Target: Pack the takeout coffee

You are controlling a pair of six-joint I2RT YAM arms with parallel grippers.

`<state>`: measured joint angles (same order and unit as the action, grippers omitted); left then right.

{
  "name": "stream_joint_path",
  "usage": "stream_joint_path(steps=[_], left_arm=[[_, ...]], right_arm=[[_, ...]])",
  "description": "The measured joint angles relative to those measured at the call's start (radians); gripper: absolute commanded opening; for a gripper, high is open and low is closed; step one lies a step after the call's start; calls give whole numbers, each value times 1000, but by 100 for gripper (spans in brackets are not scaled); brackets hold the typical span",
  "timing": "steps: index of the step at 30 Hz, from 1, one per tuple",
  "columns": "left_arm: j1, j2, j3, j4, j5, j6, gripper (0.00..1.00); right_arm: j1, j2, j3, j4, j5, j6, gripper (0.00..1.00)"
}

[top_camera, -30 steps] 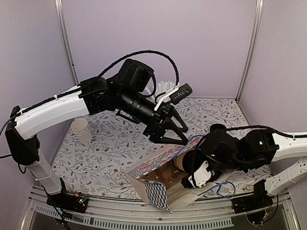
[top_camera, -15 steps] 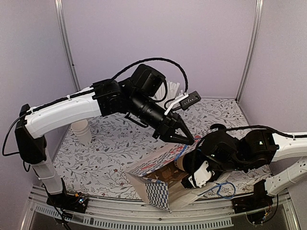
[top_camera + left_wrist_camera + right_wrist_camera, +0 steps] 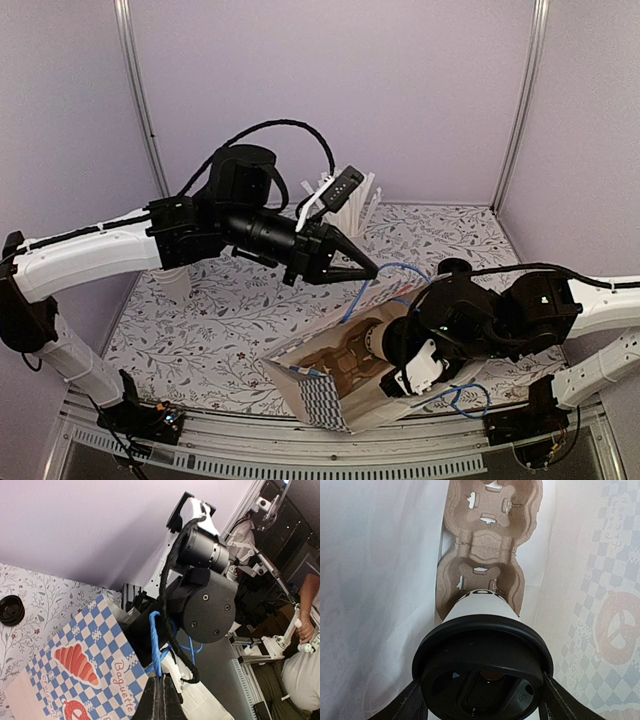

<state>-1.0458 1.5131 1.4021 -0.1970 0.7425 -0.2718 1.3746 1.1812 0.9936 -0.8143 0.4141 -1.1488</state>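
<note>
Right end effector pinches the coffee at its lid end, just inside the mouth of the bag. The cup's axis runs straight away from the fingers, base toward the nearer socket of the pulp tray (apparently not seated). Left end effector, pressed together on the blue handle, holds the bag open. Bag print reads "Baguette"; cup lettering is illegible.

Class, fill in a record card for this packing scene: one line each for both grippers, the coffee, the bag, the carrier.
bag: checkered paper, mouth open
carrier: brown pulp, inside the bag, visible wells empty
left gripper: shut on the blue handle, holding it up
right gripper: shut on the takeout coffee
takeout coffee: lidded, inside the bag, base toward the carrier
</note>
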Motion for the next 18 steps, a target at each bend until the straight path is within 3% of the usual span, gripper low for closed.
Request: stream_joint_path(steps=[5,18], left_arm=[[0,-25,-77,181,8,-68,0],[-1,-14,-112,345,37,-135,0]], right_arm=[[0,11,0,25,3,0,31],[1,46,-21,127,31,0,30]])
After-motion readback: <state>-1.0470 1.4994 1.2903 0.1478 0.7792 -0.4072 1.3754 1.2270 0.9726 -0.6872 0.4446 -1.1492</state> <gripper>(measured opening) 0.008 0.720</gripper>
